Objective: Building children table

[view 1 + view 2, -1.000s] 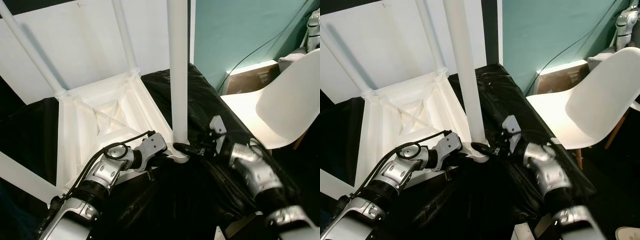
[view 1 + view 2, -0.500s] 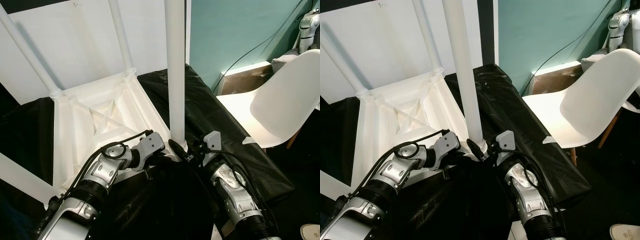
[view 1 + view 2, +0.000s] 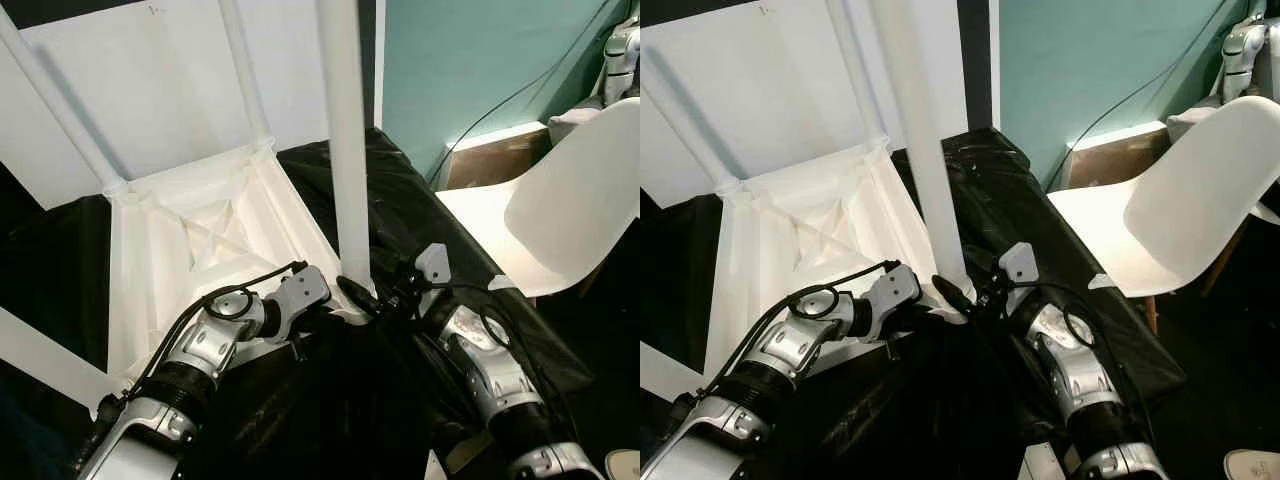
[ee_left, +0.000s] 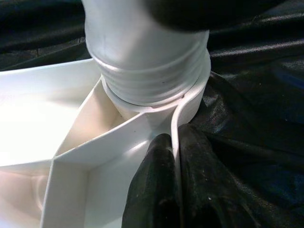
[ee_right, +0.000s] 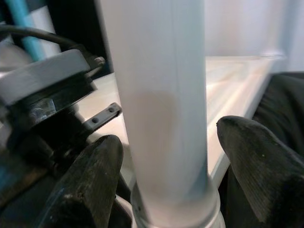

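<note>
A white children's table [image 3: 200, 230] lies upside down on a black cloth [image 3: 420, 210]. A white leg [image 3: 345, 150] stands upright in its near corner socket [image 4: 152, 90], where the threads show. My left gripper [image 4: 175, 156] is shut on the thin rim of that corner, just below the socket, and sits at the corner [image 3: 330, 316] in the left eye view. My right gripper [image 5: 166, 156] straddles the base of the leg [image 5: 156, 95], with one finger [image 5: 85, 180] on each side and a narrow gap to the tube. It reaches in from the right [image 3: 362, 298].
Two more legs [image 3: 245, 70] [image 3: 55, 100] rise from the table's far corners. At the right stands a white chair [image 3: 570, 210], with a cardboard box [image 3: 500, 160] and a cable against the teal wall behind it. A shoe [image 3: 1250, 465] lies on the floor at bottom right.
My right forearm has shifted only a little from where it was half a second ago. The leg's top leans slightly more left. My left gripper has kept its hold.
</note>
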### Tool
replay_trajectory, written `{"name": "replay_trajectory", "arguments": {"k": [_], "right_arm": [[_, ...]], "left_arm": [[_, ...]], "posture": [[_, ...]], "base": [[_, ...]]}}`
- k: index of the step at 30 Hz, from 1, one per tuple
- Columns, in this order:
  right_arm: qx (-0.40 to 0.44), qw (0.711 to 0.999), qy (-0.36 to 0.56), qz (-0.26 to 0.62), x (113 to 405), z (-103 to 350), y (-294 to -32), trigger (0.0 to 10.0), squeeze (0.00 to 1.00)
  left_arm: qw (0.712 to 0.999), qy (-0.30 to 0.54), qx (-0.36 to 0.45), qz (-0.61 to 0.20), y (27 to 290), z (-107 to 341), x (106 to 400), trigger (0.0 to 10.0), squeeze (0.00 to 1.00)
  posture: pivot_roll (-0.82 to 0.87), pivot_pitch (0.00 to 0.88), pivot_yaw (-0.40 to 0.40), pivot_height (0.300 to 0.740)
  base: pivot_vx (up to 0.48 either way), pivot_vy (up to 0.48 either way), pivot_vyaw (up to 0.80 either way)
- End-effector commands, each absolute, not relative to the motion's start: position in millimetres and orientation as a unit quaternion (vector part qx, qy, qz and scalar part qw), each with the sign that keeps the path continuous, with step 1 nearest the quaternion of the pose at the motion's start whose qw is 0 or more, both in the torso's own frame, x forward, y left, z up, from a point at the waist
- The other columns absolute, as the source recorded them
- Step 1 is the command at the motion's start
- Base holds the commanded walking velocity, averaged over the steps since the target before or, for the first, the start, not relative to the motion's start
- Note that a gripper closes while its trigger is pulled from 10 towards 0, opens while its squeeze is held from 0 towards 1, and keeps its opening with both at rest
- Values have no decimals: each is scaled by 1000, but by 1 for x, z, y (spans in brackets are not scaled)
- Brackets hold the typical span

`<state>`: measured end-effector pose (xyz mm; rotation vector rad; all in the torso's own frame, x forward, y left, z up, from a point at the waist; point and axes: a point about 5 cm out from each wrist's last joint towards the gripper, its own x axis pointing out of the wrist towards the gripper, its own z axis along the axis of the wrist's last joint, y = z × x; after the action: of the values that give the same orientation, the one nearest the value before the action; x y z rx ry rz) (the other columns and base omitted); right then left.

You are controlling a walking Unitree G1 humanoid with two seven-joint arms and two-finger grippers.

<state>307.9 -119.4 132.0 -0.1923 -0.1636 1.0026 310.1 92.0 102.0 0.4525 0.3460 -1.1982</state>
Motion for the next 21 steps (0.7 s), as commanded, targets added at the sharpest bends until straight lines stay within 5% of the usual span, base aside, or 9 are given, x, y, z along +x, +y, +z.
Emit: {"name": "replay_trajectory", "arguments": {"k": [1,3,5,7,8,17,21], "right_arm": [[-108,835,-66,535,309,133,-115,10000,0],[-118,822,-53,555,309,131,-115,10000,0],[-132,803,-31,580,311,127,-114,6941,0],[-135,798,-25,586,311,126,-115,6941,0],[-134,794,-21,592,312,126,-115,0,0],[-124,780,5,614,317,127,-122,0,0],[-90,818,-6,568,319,126,-128,0,0]], "left_arm": [[796,218,199,-529,104,73,302,10000,0],[796,218,199,-528,104,73,302,10000,0],[797,219,199,-527,105,73,301,10000,0],[797,219,199,-527,105,73,301,10000,0],[797,219,198,-526,106,72,300,10000,0],[799,220,196,-525,107,72,298,10000,0],[799,220,195,-524,107,71,298,10000,0]], "posture": [[-20,0,61,740],[-20,0,61,740],[-10,0,56,740],[-10,0,56,740],[1,0,51,740],[6,0,48,740],[4,0,41,740]], "base": [[0,0,0],[0,0,0],[0,0,0],[0,0,0],[0,0,0],[0,0,0],[0,0,0]]}}
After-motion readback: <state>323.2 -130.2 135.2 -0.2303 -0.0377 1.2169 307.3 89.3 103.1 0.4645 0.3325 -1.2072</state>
